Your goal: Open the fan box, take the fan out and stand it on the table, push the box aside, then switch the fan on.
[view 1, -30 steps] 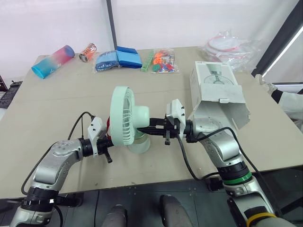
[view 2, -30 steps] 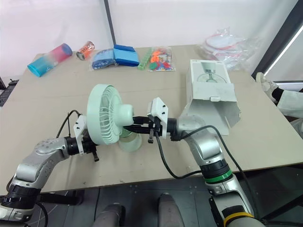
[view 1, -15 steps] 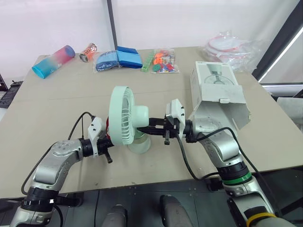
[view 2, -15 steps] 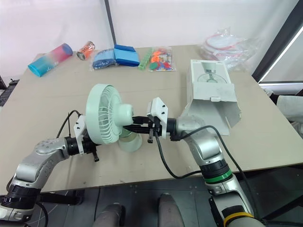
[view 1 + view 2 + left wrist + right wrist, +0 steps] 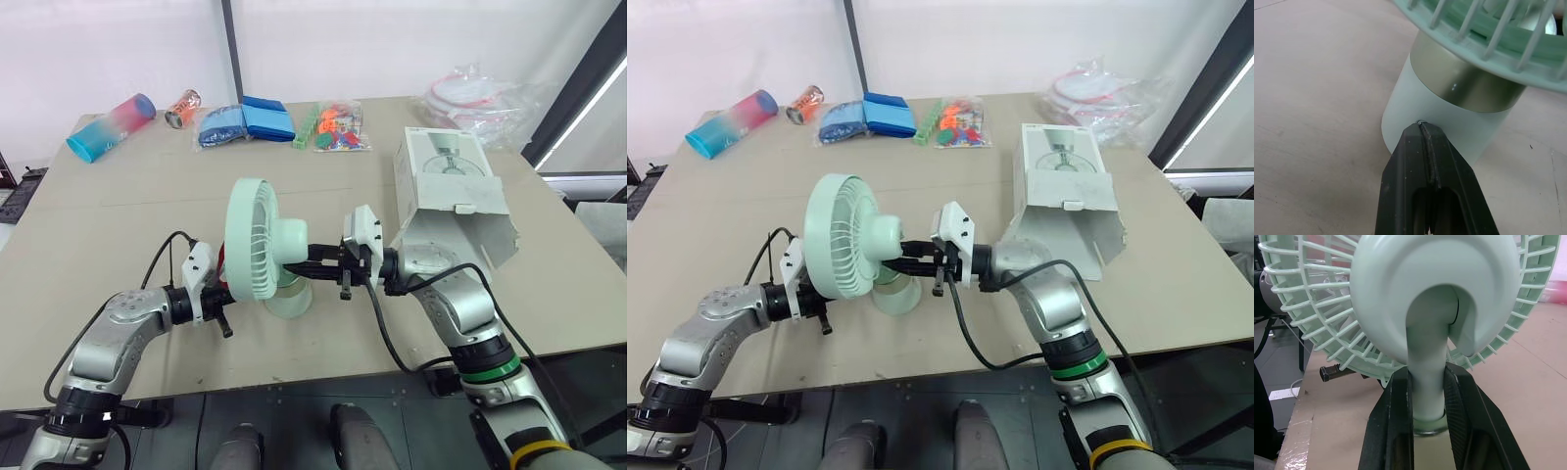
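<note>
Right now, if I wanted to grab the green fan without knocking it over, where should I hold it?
Probably the thin stem under the fan head, coming from behind the grille. The stem is narrow enough to fit between two fingers, as the right claw shows. The round grille is wide and open-barred.

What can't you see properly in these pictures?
- Any switch on the fan base: left wrist view, the shut left end effector tip covers that spot.
- Fan's front face: head views, turned away from the camera.
- Inside the box: head views, its flap covers it.
- Far packets: head views, too small to tell contents.
</note>
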